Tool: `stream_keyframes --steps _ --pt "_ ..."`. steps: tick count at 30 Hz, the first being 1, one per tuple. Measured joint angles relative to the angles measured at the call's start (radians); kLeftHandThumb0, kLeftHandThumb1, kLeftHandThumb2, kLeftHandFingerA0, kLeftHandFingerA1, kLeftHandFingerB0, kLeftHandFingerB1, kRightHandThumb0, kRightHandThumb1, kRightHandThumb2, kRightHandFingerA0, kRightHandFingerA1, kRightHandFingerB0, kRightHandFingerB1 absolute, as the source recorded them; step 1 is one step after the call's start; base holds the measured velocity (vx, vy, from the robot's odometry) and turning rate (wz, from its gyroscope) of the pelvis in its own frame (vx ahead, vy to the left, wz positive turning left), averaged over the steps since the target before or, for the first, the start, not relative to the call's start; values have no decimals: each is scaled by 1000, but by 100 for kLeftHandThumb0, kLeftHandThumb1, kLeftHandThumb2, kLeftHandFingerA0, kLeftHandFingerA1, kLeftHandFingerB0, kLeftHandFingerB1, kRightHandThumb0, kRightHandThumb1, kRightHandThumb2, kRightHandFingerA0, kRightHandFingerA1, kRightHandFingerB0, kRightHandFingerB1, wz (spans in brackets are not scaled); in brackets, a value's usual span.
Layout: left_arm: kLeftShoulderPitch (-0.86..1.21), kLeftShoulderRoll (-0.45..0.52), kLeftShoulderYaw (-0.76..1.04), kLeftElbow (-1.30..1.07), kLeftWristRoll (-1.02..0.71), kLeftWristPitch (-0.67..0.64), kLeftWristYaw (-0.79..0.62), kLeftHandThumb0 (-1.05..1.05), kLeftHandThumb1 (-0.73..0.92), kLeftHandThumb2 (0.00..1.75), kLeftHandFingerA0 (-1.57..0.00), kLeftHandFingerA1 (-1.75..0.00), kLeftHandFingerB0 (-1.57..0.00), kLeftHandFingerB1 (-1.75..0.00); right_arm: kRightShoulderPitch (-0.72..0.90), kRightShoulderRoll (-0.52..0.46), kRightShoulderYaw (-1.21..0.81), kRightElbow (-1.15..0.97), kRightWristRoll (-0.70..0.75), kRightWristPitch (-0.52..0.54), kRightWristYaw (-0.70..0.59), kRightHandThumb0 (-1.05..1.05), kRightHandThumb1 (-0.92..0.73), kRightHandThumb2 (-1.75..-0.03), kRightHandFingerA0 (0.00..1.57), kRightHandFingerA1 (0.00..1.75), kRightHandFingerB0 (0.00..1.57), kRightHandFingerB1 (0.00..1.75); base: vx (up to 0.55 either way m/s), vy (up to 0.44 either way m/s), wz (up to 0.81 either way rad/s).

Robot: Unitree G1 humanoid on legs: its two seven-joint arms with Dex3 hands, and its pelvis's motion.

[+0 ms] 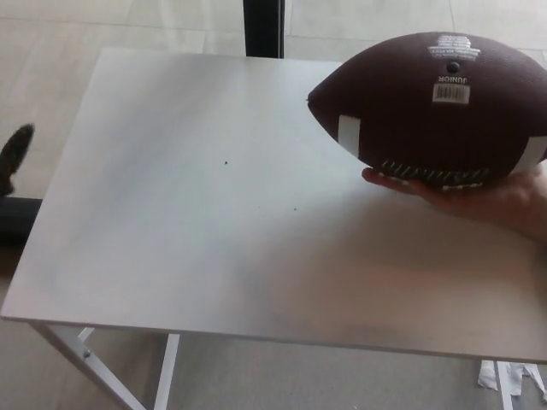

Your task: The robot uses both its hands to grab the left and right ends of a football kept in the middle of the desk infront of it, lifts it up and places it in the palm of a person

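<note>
— Where's the football?

— On the person's palm, far across the desk from the left hand, so the handover looks complete.

— Is that hand open or closed?

— Only a dark tip shows at the edge; I can't tell. The right isn't visible.

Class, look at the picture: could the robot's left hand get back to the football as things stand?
Probably yes. The left hand shows only as a dark tip at the picture's left edge, and the bare desk lies between it and the football, which rests on a person's palm.
</note>
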Motion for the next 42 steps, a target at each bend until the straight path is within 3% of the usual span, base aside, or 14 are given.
stream_keyframes --steps 7,8,9,12,22,24,28,30,33,34,35,36,39,42 --pt "346 -88 240 -91 -80 -33 -39 -69 56 91 -17 -57 -2 -26 274 179 -159 -102 25 -68 6 -73 -68 -99 53 53 34 47 0 0 0" --pt "387 -101 273 -97 -92 -40 -45 -66 72 60 -22 -53 -1 -35 305 204 -183 -110 28 -79 6 -71 -66 -98 59 55 39 48 0 0 0" --pt "431 -113 307 -102 -105 -47 -51 -67 72 61 -22 -54 0 -36 336 228 -208 -116 33 -92 5 -67 -76 -64 75 43 53 38 0 0 0" --pt "528 -142 390 -109 -136 -66 -65 -72 54 91 -24 -60 -2 -33 396 286 -273 -121 42 -129 3 -59 -78 -64 84 59 65 42 0 0 0" --pt "702 -167 570 -30 -200 -135 -91 -74 69 62 -22 -45 -4 -27 446 385 -458 -60 60 -246 -32 -72 -79 -59 25 141 41 75 0 0 0" --pt "727 -164 609 33 -212 -158 -94 -71 62 93 -47 -85 -5 -46 447 389 -522 -20 72 -269 -52 -65 -72 -61 30 111 28 48 0 0 0" --pt "790 -168 679 68 -236 -164 -94 -58 79 63 -48 -100 -10 -43 455 382 -639 72 114 -273 -77 -57 -55 -84 38 87 15 50 0 0 0" --pt "821 -171 716 87 -251 -164 -94 -59 79 63 -41 -98 -15 -40 456 365 -704 142 142 -272 -84 -41 -67 -61 54 147 51 71 0 0 0" --pt "842 -168 743 119 -263 -163 -93 -67 75 62 -49 -60 -24 -42 444 326 -753 234 160 -271 -96 -39 -67 -62 80 169 60 81 0 0 0" --pt "841 -156 745 156 -265 -163 -93 -67 75 62 -49 -60 -24 -42 427 302 -769 285 166 -271 -103 -39 -67 -62 80 169 60 81 0 0 0" --pt "838 -145 744 183 -265 -163 -93 -66 68 61 -51 -58 -17 -39 419 290 -774 310 167 -272 -107 -47 -56 -87 26 70 46 70 0 0 0" --pt "831 -129 742 224 -265 -163 -92 -70 57 85 -59 -68 -15 -47 407 274 -777 345 170 -272 -112 -43 -71 -61 37 56 46 62 0 0 0" --pt "803 -85 732 343 -264 -163 -88 -69 55 84 -57 -66 -15 -46 375 235 -776 431 171 -273 -130 -48 -75 -63 40 69 37 64 0 0 0" --pt "778 -53 717 441 -263 -163 -83 -63 58 59 -52 -54 -46 -40 351 209 -769 507 169 -277 -145 -52 -68 -64 68 141 57 49 0 0 0"
